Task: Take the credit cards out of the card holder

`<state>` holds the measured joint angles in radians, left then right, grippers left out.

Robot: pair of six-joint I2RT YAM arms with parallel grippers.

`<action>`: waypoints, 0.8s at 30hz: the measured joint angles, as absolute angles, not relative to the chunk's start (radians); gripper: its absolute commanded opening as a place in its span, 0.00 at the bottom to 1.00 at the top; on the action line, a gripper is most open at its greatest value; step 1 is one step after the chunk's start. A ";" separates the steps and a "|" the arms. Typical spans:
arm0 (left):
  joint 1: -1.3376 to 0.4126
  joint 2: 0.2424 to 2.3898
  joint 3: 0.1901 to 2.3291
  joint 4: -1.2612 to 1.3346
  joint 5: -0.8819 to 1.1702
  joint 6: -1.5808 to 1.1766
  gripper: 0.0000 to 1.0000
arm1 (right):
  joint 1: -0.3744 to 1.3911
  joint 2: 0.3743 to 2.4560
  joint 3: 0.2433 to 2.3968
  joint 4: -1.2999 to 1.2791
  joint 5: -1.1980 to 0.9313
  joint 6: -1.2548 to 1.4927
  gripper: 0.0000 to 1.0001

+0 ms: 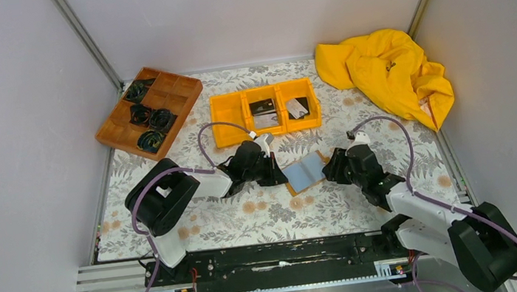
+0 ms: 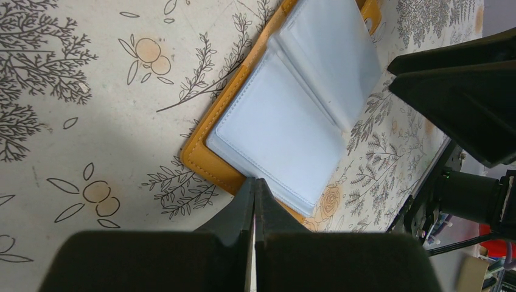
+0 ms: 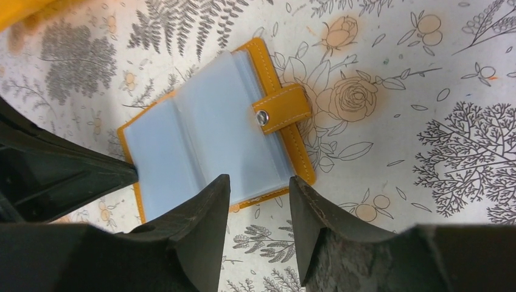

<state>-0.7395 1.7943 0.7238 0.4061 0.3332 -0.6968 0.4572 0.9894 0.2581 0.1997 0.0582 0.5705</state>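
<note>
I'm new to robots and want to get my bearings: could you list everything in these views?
card holder: one, orange-tan with pale blue sleeves, open between the tools.
credit cards: several, black and pale, in the bin's middle and right compartments.
plastic bin: one, orange, far centre.
wooden tray: one, brown, far left, holding four dark coiled bundles.
cloth: one, yellow, far right.
tablecloth: one, floral.
left tool: black, shut, at the holder's edge.
right tool: black, open, by the holder.
</note>
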 measured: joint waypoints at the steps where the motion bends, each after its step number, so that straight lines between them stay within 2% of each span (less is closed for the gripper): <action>1: -0.739 1.794 0.724 0.406 0.333 -0.697 0.00 | 0.458 1.007 0.261 0.202 0.057 0.569 0.49; 8: -0.739 1.794 0.724 0.406 0.333 -0.697 0.00 | 0.457 1.136 0.295 0.232 0.033 0.552 0.49; 12: -0.739 1.794 0.724 0.406 0.333 -0.697 0.00 | 0.457 1.182 0.323 0.245 0.032 0.535 0.45; 13: -0.739 1.794 0.724 0.406 0.333 -0.697 0.00 | 0.457 1.184 0.323 0.245 0.031 0.532 0.43; 19: -0.739 1.794 0.724 0.406 0.334 -0.697 0.00 | 0.457 1.192 0.328 0.244 0.017 0.513 0.15; 24: -0.739 1.795 0.725 0.406 0.334 -0.697 0.00 | 0.457 1.222 0.342 0.255 0.007 0.503 0.09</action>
